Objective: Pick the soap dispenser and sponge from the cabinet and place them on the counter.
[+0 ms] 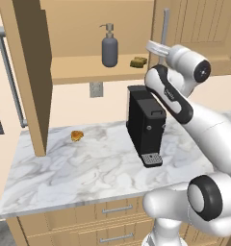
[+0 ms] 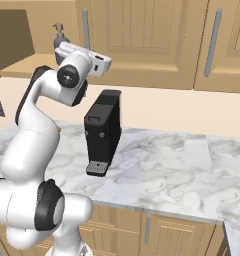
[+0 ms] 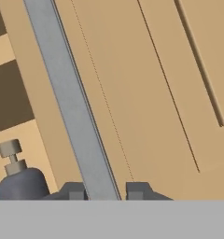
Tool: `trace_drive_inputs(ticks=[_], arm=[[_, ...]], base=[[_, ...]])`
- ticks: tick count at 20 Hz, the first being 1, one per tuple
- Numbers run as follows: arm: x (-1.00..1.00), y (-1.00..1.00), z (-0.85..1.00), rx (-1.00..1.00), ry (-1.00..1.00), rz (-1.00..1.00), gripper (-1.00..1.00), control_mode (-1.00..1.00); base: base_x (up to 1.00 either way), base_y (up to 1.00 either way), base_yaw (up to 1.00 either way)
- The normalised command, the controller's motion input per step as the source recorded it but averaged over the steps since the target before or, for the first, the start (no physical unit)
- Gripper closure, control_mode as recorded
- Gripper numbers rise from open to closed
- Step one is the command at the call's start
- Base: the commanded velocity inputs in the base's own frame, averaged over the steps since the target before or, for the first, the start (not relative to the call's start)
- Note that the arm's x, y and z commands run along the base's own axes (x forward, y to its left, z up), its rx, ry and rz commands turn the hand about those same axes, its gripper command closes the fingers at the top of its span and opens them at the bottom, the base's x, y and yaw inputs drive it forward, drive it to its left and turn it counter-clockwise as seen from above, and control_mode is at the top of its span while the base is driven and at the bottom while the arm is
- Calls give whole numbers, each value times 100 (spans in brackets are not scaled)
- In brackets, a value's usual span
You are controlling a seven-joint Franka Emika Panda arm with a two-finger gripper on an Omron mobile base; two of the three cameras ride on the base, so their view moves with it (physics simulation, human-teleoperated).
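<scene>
Raised high, elbow bent over the black boxy coffee machine (image 1: 145, 126), wrist reaching to the cabinet (image 1: 35, 72). Pincer (image 3: 103, 190) clenched around the flat grey bar handle (image 3: 69, 100) of the panelled light-wood door. Rounded slate soap dispenser (image 1: 109, 48) and mustard sponge (image 1: 138, 62) on the inner shelf, left of the pincer; veined marble tabletop (image 1: 98, 168) below.

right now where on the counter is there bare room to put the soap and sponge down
Bare counter lies between the orange-brown lump and the coffee machine, running to the front edge. More lies right of the machine, toward the corner. It is tight by the open door on the left.
</scene>
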Motion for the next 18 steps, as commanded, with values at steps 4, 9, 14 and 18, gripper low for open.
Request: trace_drive_inputs(ticks=[4,9,14,18], arm=[[-28,-32,18,0,3,0,100,-100],[-39,-40,32,0,5,-1,100,-100],[-55,-48,38,0,5,-3,100,-100],[-73,-56,34,1,5,-5,100,-100]], base=[[0,0,0],[0,0,0],[0,0,0],[0,0,0]])
